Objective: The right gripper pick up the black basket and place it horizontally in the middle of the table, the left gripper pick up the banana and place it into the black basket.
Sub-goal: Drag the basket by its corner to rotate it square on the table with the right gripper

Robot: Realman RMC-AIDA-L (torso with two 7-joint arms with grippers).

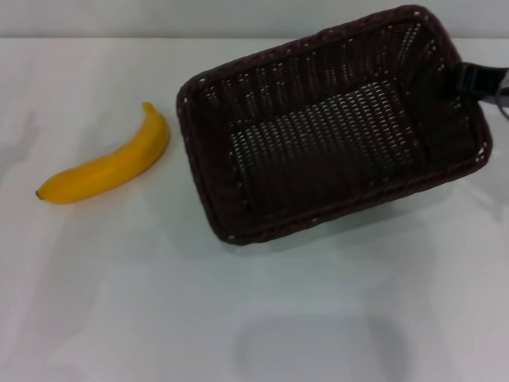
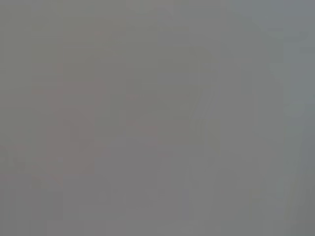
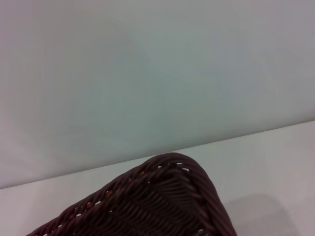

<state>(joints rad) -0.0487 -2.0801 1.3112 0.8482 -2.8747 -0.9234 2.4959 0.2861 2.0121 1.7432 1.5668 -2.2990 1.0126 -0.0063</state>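
- The right gripper (image 1: 475, 82) sits at the far right rim of the black basket (image 1: 334, 127), a dark piece meeting the short end wall; the basket stretches away from it toward the robot's left and nearer side.
- The basket's long axis runs on a slant across the counter (image 1: 254, 318), not yet square to the robot. It looks lifted or tipped, judging by the soft shadow below its near edge, though I cannot be sure.
- The right jaws are pinching the rim, though only a sliver of the gripper shows, cut off by the edge of the head view.
- The banana (image 1: 107, 163) lies on the counter well to the basket's left, apart from it, stem end pointing up toward the basket's corner. It is on the left arm's side.
- The left gripper appears nowhere; its wrist view is a blank grey.
- The right wrist view shows only a basket corner (image 3: 167, 196).
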